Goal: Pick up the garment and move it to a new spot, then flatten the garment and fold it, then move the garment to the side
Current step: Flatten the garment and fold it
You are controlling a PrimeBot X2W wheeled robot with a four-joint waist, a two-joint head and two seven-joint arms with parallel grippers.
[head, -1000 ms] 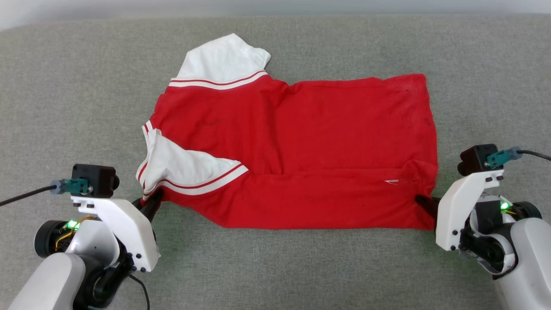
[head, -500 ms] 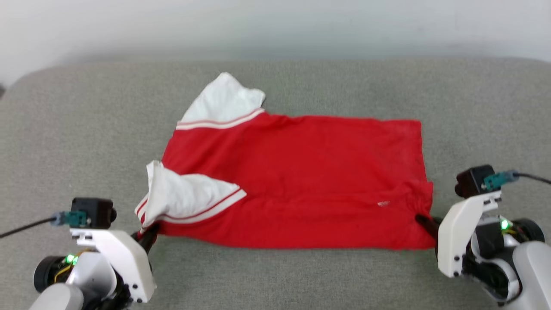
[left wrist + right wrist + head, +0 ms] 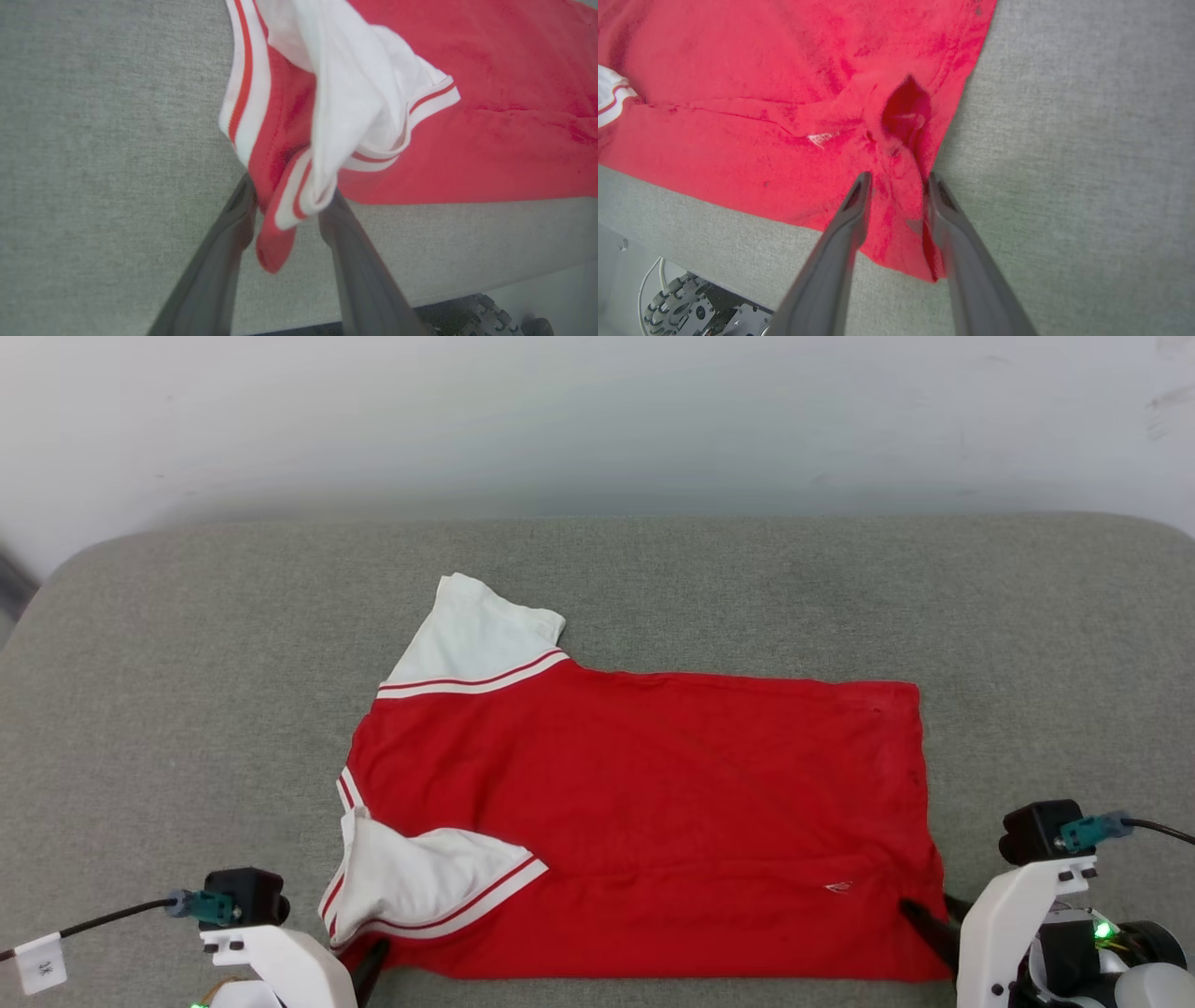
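**Shirt down flat, both claws slackened at the near corners**

Versus a second ago: the head camera had tilted up, so the whole picture slid down. The pale wall took the top quarter of the frame and the arms sank to the bottom edge. That was the camera, not the cloth.

Real changes: the garment lay flatter. Its top edge ran nearly straight where it had been wavy, and the crease near the lower right corner was shallower. The near sleeve was still folded over the red body at lower left. The far sleeve stuck out at upper left as before.

Garment position: spread on the grey cushion, centre to lower centre of the head view, plain red side up, with a small white label toward lower right.

Left gripper: at the shirt's lower left corner, same corner as earlier. In the left wrist view the fingers stood clearly apart. Striped trim and a red flap hung slack between them, brushing the tips but not pinched.

Right gripper: at the lower right corner, fingers parted, with red hem lying between them and a pucker just past the tips. One cloth edge lay along the right-hand finger, and I saw no clamp on it.

The wheeled base showed under the cushion edge at the lower left of the right wrist view.
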